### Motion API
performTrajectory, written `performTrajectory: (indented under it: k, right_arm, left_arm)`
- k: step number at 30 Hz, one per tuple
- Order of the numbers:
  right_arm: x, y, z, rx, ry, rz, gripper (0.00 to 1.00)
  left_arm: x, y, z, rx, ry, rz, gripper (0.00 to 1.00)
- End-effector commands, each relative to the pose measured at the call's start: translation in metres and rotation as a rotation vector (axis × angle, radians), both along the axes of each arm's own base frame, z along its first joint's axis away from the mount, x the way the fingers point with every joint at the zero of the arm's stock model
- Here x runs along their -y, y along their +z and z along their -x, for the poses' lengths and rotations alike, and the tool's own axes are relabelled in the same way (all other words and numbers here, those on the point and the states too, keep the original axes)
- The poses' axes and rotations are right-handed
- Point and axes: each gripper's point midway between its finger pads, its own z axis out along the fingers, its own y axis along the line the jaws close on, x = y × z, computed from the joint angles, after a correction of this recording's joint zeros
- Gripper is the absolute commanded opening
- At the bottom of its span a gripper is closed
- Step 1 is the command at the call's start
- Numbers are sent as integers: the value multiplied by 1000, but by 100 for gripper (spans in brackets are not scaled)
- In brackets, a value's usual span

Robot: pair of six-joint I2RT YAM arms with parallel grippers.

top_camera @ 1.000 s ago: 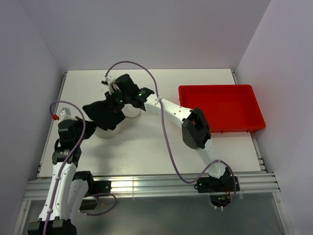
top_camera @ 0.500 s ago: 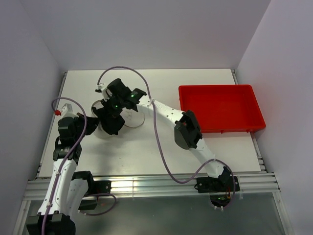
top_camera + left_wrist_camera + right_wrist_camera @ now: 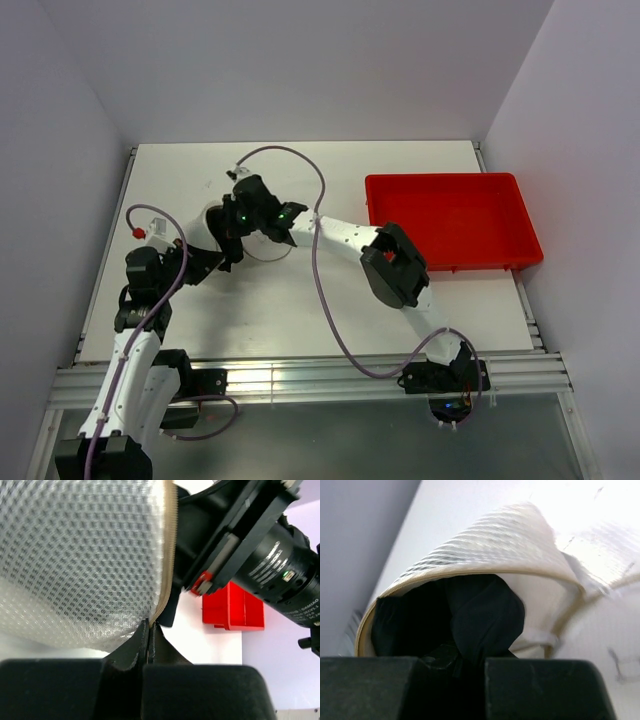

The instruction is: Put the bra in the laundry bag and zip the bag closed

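The white mesh laundry bag (image 3: 212,218) lies at the table's left middle, its mouth open. In the left wrist view the bag (image 3: 80,555) fills the upper left, and my left gripper (image 3: 149,626) is shut on its zip rim (image 3: 168,555). In the right wrist view the black bra (image 3: 485,612) sits inside the bag's open mouth (image 3: 470,575), and my right gripper (image 3: 470,667) is shut on it. From above, my right gripper (image 3: 232,238) is at the bag's mouth and my left gripper (image 3: 220,262) is just below it. The bra is partly visible from above.
A red rectangular bin (image 3: 450,218) stands at the table's right; it also shows in the left wrist view (image 3: 232,605). The right arm (image 3: 395,265) stretches across the table's middle, with a purple cable looping above it. Walls close in the left, back and right.
The bra, earlier draped outside over the bag, has gone into the bag's mouth with my right gripper. My left gripper has shifted right along the bag's rim.
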Motion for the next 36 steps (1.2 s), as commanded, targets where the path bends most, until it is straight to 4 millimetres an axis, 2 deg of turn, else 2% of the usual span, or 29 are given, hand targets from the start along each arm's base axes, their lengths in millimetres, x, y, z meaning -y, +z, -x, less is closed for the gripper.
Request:
performTrajectory:
  k: [1,7,13,14,15,16,17,18,19,20,21,22,23,24,25,27,28,30,31,32,33,34,35,36]
  right_arm:
    - [13,123,-32,103,-166,-325,0]
    - [26,143,-29,99,-171,-379,0]
    - [46,142,-25,90,-191,-388,0]
    - [53,156,-20,115,-191,-399,0]
    - [61,146,-17,111,-203,-379,0]
    - [68,145,-14,116,-210,-374,0]
    - [78,163,-7,139,-210,-398,0]
    - [87,148,-1,123,-218,-376,0]
    - [93,147,3,122,-224,-381,0]
    - [103,164,10,127,-232,-420,0]
    - [113,152,14,119,-250,-416,0]
    - [122,168,20,133,-254,-451,0]
    - [127,170,23,137,-258,-455,0]
    - [131,163,27,131,-258,-435,0]
    - [137,169,32,143,-256,-436,0]
    - [141,148,40,131,-245,-364,0]
    - [142,139,42,133,-238,-338,0]
    - [139,116,45,105,-216,-294,0]
    - [131,97,49,75,-177,-259,0]
    - [129,90,49,59,-176,-241,0]
    - [124,89,48,70,-169,-242,0]
    - [121,77,43,88,-178,-191,0]
    - [117,72,47,79,-160,-158,0]
    - [112,77,48,87,-142,-170,0]
  left_arm:
    - [17,13,11,31,-102,23,0]
    - [20,15,11,27,-119,11,0]
    - [22,19,8,23,-148,0,0]
    - [23,19,7,23,-152,4,0]
    - [25,22,5,35,-160,15,0]
    - [34,21,7,29,-196,23,0]
    - [38,22,7,31,-210,30,0]
    - [44,29,4,55,-228,36,0]
    - [59,27,7,41,-278,39,0]
    - [67,26,8,31,-303,39,0]
    - [77,36,6,64,-328,42,0]
    - [100,39,12,74,-404,50,0]
    - [111,43,14,87,-436,58,0]
    - [122,46,17,93,-470,69,0]
    - [134,53,22,129,-502,76,0]
    - [135,50,27,139,-496,78,0]
    - [129,55,27,170,-454,70,0]
    - [117,49,34,169,-404,60,0]
    - [110,46,32,169,-358,47,0]
    - [104,37,35,139,-334,28,0]
    - [99,32,36,128,-314,7,15]
    - [93,36,38,138,-289,-8,32]
    - [84,33,35,127,-239,-45,47]
    - [75,35,39,112,-221,-98,68]
